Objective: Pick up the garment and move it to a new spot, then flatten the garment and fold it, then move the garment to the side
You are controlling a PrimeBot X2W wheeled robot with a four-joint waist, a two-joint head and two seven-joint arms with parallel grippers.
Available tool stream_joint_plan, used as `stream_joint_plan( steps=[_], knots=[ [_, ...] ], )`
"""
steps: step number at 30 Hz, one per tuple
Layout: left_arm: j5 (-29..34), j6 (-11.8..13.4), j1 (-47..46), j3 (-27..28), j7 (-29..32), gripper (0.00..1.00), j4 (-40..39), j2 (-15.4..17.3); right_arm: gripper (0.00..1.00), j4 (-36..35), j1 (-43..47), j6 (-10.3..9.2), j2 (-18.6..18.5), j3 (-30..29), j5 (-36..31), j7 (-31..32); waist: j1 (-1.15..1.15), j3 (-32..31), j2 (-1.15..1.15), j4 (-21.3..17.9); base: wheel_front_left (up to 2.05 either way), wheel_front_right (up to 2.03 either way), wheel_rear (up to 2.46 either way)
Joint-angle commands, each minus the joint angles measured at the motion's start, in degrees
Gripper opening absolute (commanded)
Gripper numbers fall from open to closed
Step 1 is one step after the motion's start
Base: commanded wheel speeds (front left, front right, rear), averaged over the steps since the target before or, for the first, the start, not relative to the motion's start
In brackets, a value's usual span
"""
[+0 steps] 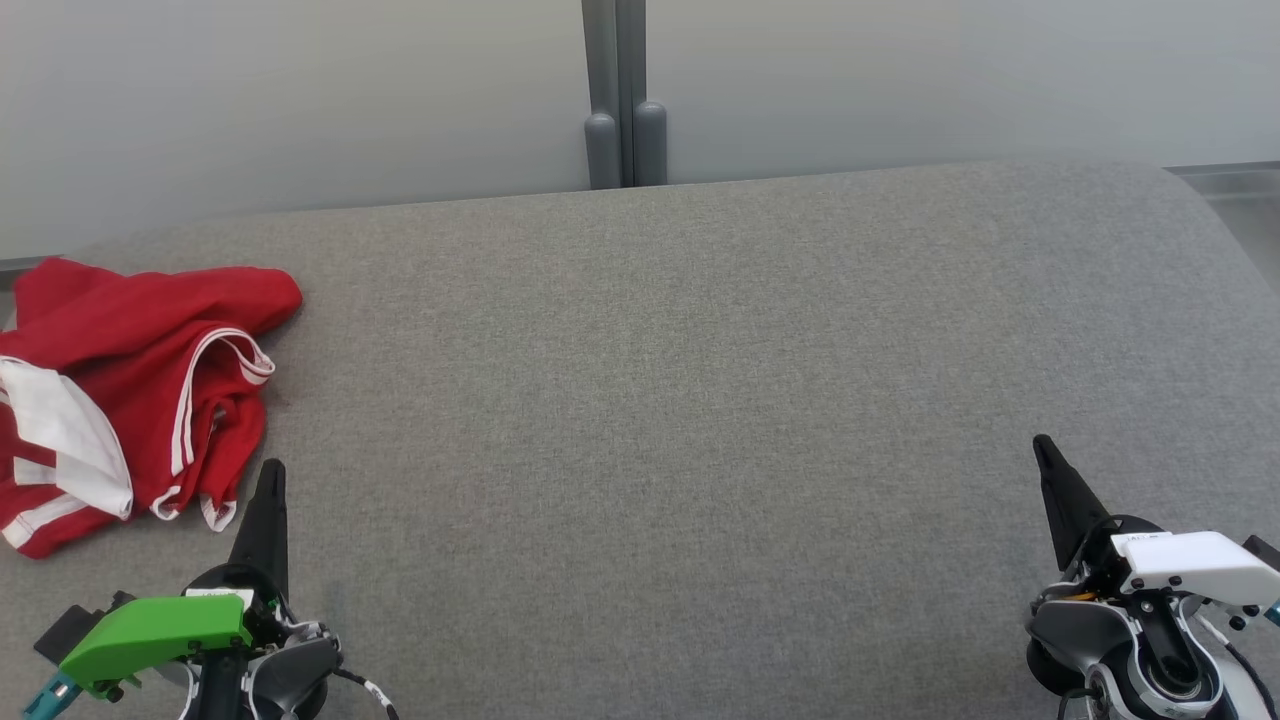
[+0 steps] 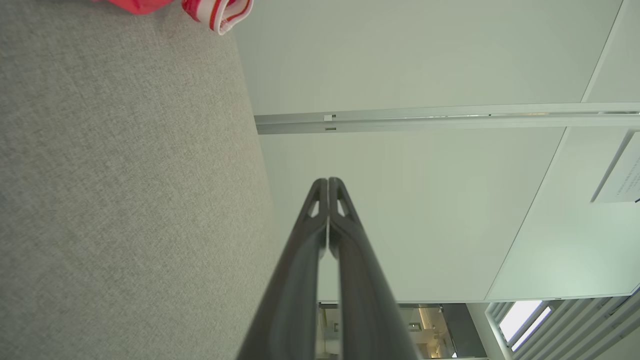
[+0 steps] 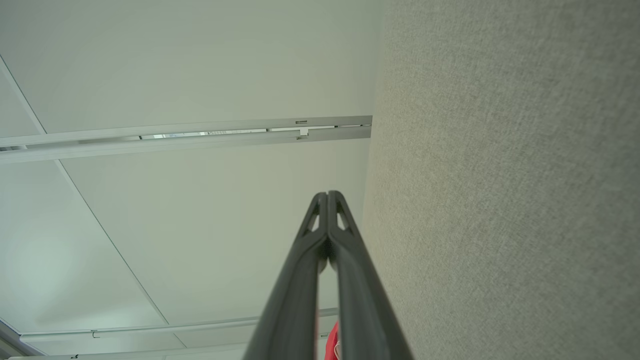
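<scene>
On the far left of the grey padded surface the red garment lies in a crumpled heap, white stripes and a white lining showing among its folds; it rests on the padding and nothing has hold of it. By that token the first step, the pick-up, appears to be in hand but not yet begun; moving, flattening, folding and setting aside all lie ahead.

At the lower left of the head view the left gripper has its two dark fingers pressed together to a single point, holding nothing; the right gripper, at the lower right, is likewise closed and empty, well apart from the cloth across the bare middle of the surface.

The garment's nearest striped edge lies just beside the left fingertips, a little to their left; whether it touches them cannot be told from the head view. A curl of the garment shows at the top of the left wrist view, off to the side of the closed fingers rather than between them.

The next move likely calls for the left fingers to part, turn toward the heap and close on a raised fold; a loose pile may well lift unevenly.
</scene>
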Motion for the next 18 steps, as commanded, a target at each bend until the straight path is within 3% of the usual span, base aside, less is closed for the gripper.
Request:
stream_joint_plan(
  steps=[1,18],
  knots=[
    [0.05,-0.28,-0.84,0.22,0.14,0.00,-0.18,0.44,0.00,-0.15,-0.41,0.03,-0.26,-0.07,0.21,0.11,0.00,0.00,0.00,0.00,0.00,0.00,0.00],
    [0.05,-0.28,-0.84,0.22,0.14,0.00,-0.18,0.44,0.00,-0.15,-0.42,0.03,-0.26,-0.07,0.21,0.11,0.00,0.00,0.00,0.00,0.00,0.00,0.00]
  ],
)
